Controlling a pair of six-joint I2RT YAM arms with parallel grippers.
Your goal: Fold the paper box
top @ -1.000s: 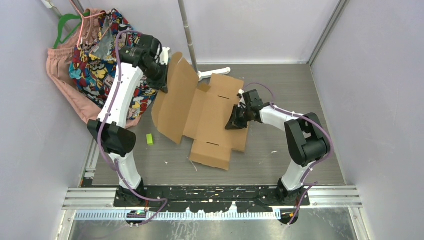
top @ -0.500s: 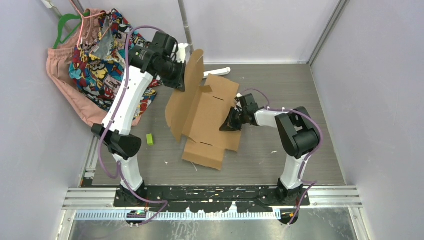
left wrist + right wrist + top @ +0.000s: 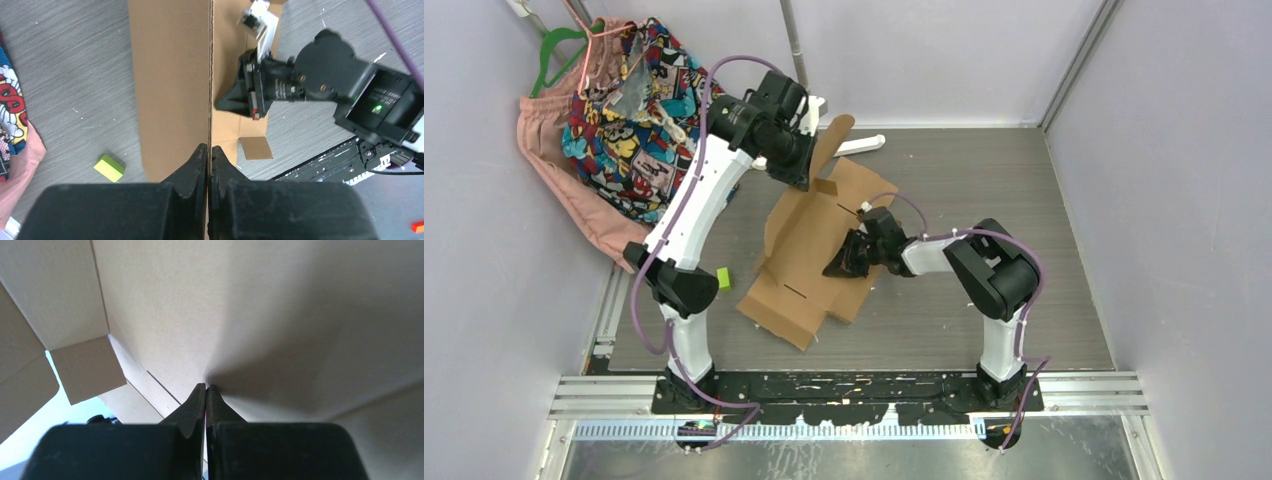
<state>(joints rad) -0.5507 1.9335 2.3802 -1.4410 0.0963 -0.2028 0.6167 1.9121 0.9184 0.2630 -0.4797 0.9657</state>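
The paper box (image 3: 799,255) is a brown die-cut cardboard sheet lying mostly flat on the grey table. Its left flap (image 3: 829,150) is lifted nearly upright. My left gripper (image 3: 811,170) is shut on that flap's edge. In the left wrist view the flap runs edge-on from the shut gripper (image 3: 210,148), with the sheet (image 3: 170,75) below. My right gripper (image 3: 842,264) is shut, with its tips pressed on the sheet's middle panel. In the right wrist view its gripper (image 3: 206,386) touches bare cardboard (image 3: 280,315), which fills most of the frame.
A small green block (image 3: 723,278) lies left of the sheet and also shows in the left wrist view (image 3: 109,167). Patterned and pink clothes (image 3: 614,120) hang at the far left. A white object (image 3: 861,144) lies behind the box, near a metal pole (image 3: 796,60). Walls stand close on both sides.
My left gripper has swung right with the flap, lifting it from slanted to nearly upright. The sheet has slid left and nearer, and my right gripper moved left with it.
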